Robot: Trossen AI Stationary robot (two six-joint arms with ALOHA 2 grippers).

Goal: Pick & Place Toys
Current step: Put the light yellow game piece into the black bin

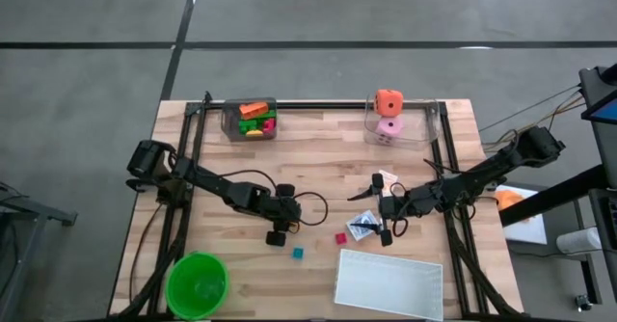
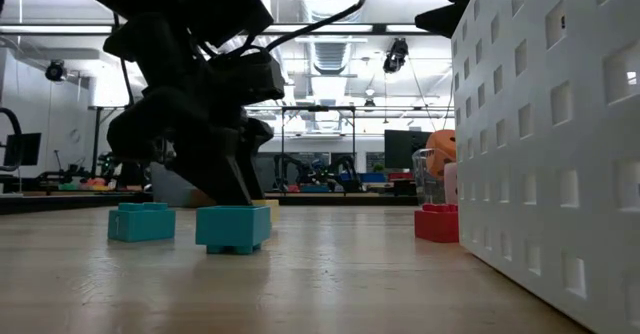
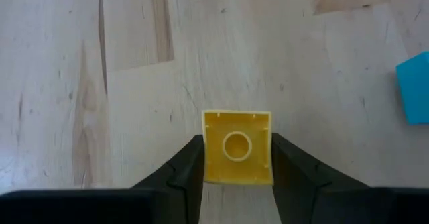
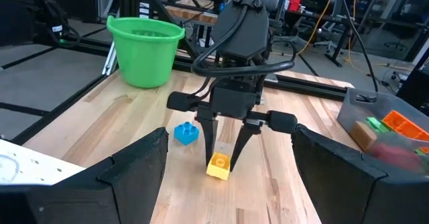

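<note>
A yellow brick (image 3: 237,147) is pinched between the left jaws, low on the table (image 1: 318,148) near its middle, so the grasp step is judged to be in hand. A blue brick (image 4: 186,133) is seen just beside it, a red cube (image 1: 340,237) further toward the white tray (image 1: 389,283), and the green bowl (image 1: 197,283) at the table's near left corner. The right jaws are held spread over the cards (image 1: 363,224); next a lift clear of the blue brick is called for, then a carry to a container, though which one cannot be told.

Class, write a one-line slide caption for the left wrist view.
Left end effector closes its fingers around a yellow brick on the wooden table.
</note>
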